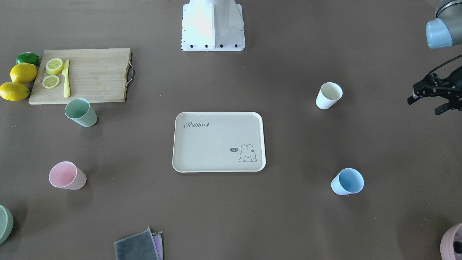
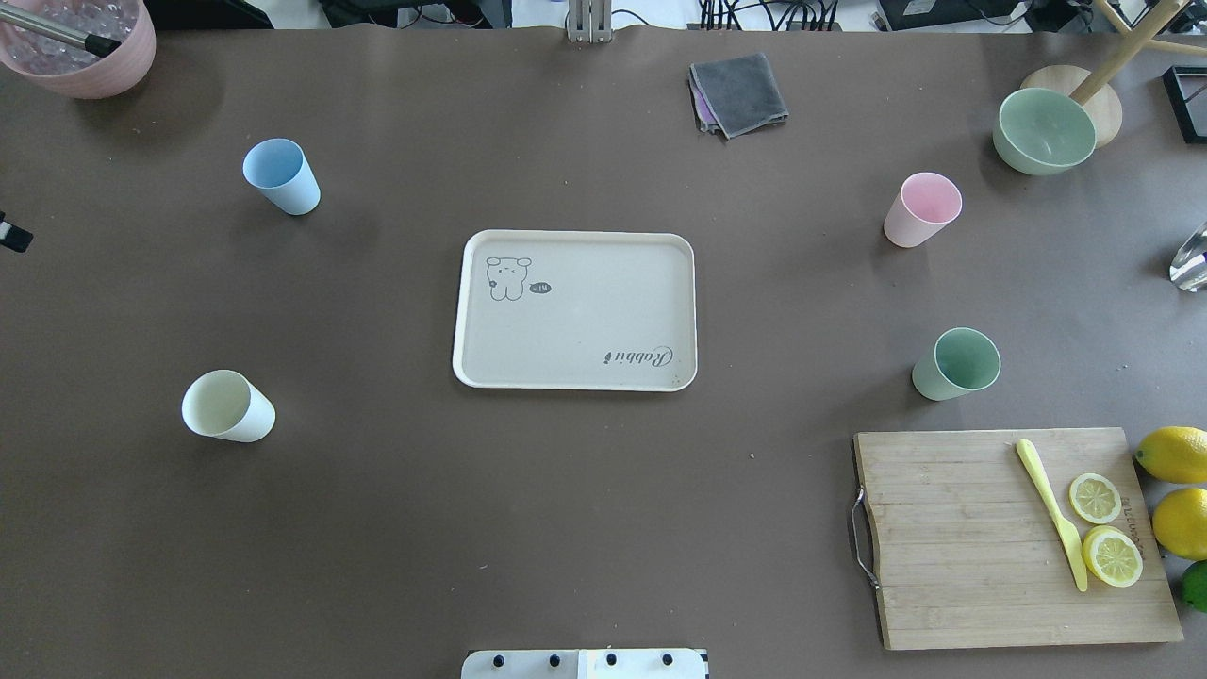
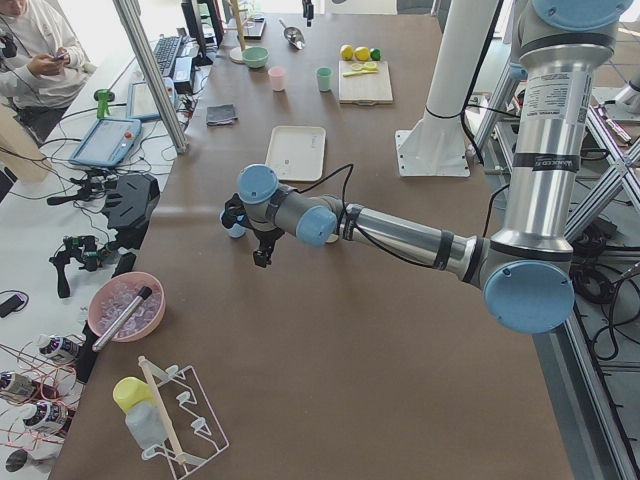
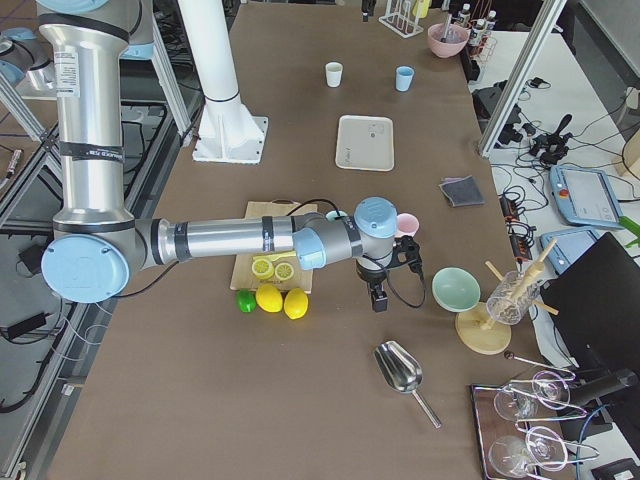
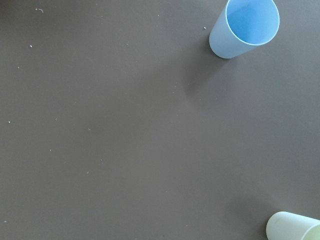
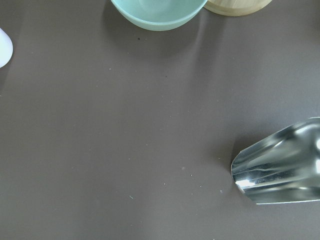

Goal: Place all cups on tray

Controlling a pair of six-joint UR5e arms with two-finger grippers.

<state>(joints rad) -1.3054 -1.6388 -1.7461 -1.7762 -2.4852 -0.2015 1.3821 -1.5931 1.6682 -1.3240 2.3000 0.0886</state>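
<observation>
Grey cloth (image 1: 137, 247): folded, at the edge of the bench (image 1: 231, 216) closest to the front-facing camera, with a purple layer showing beneath it.
Left gripper (image 1: 426, 104): hangs above the bench end on the robot's left, outside the cream and blue cups; its fingers are spread apart with nothing between them and touch nothing.
Right gripper (image 4: 378, 290): shows only from the right-end camera, above the bench between the pink cup and a green bowl (image 4: 455, 288); its fingers are spread apart.
Tray (image 1: 213, 144): flat and beige with rounded corners and a raised rim, "Rabbit" lettering in one corner and a bunny drawing in the opposite one; it lies at the bench's centre.
Cups: all four stand mouth up on the bench, each well apart from the tray.
Cream cup (image 1: 328, 95): on the robot's left, toward the base.
Blue cup (image 1: 347, 181): on the robot's left, farther from the base.
Sage green cup (image 1: 81, 112): on the robot's right, near a corner of the wooden cutting board (image 1: 97, 76).
Pink cup (image 1: 67, 175): on the robot's right, farther from the base.
Cutting board load: two lemon slices (image 1: 54, 66) and a yellow knife (image 1: 66, 79).
</observation>
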